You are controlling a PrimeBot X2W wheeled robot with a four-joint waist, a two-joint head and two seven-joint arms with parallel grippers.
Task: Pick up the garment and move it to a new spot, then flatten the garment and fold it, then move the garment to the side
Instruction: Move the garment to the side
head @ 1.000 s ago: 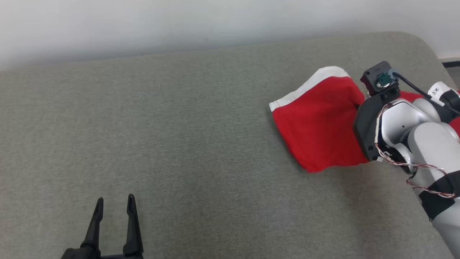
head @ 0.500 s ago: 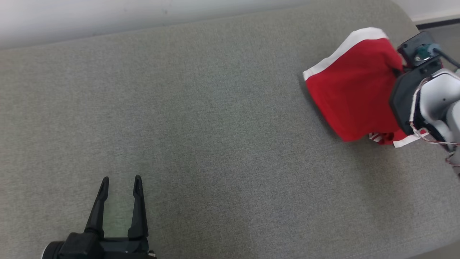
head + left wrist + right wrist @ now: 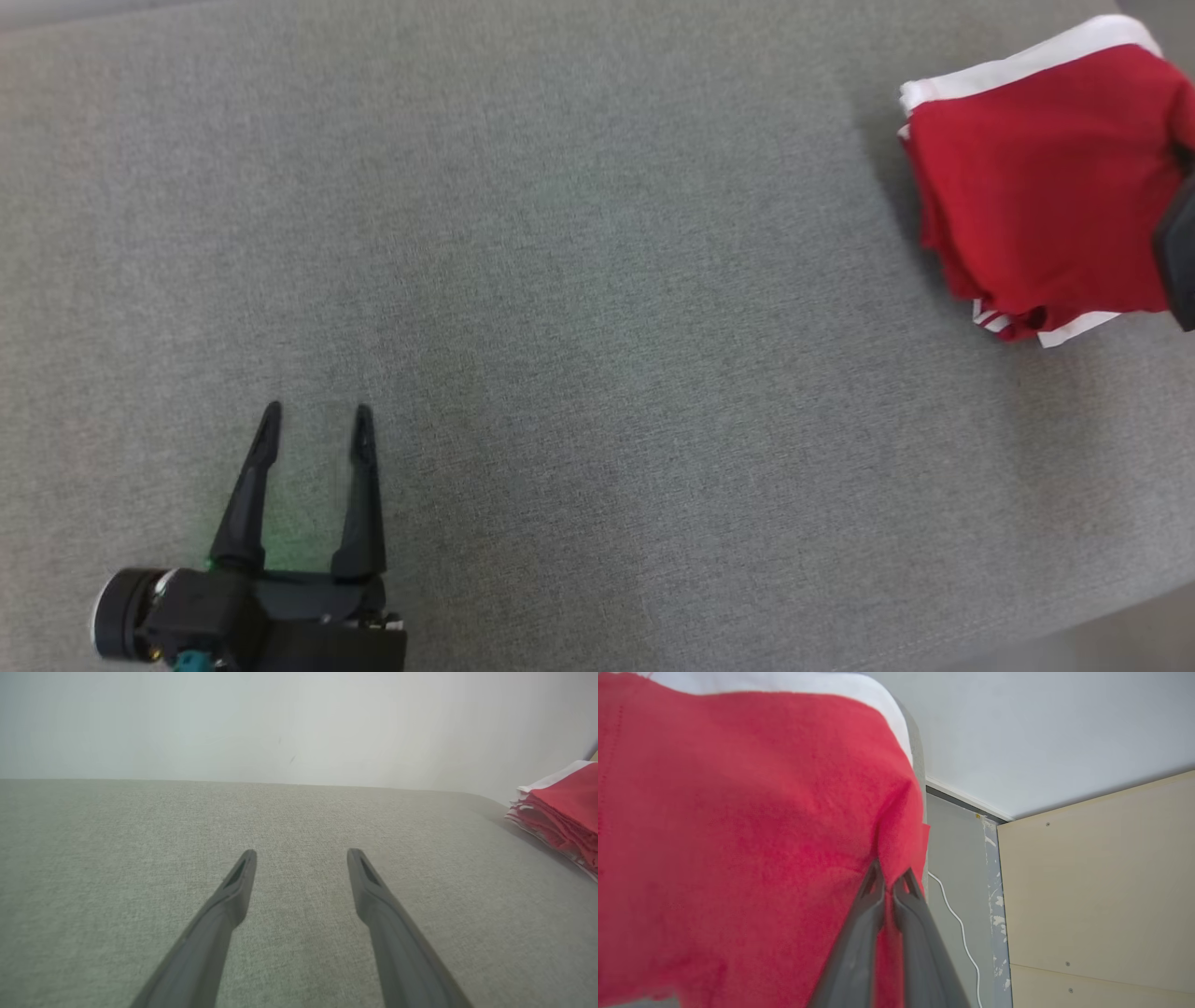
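One garment (image 3: pixel 1036 177), two pincers and one tabletop (image 3: pixel 579 308) make up the scene. The garment is red with white bands and folded into a thick bundle. It sits at the upper right of the head frame, and in the left wrist view (image 3: pixel 565 807) its stacked layers show edge-on at the right border. It rests on the cloth cover. The right pincer (image 3: pixel 891 872) is clenched on a fold of the red fabric (image 3: pixel 738 835), its two fingers nearly touching with cloth pinched between them. A dark piece of that arm's housing (image 3: pixel 1181 261) cuts into the right edge of the head frame just beside the bundle. The left pincer (image 3: pixel 316 415) is at the lower left of the head frame, released and grasping nothing, its fingers spread over bare cover (image 3: pixel 302 855) well apart from the garment. The tabletop is covered in grey-green woven fabric, flat and uncluttered. A pale plain wall (image 3: pixel 280 728) stands behind its far edge. In the right wrist view a white skirting line, a grey strip of floor with one white cable (image 3: pixel 957 924) and a beige screwed panel (image 3: pixel 1101 882) lie beyond the rounded corner of the tabletop. The garment is near that corner, with little cover to its right. The wide stretch across the middle of the head frame, between the garment and the left pincer, is open.
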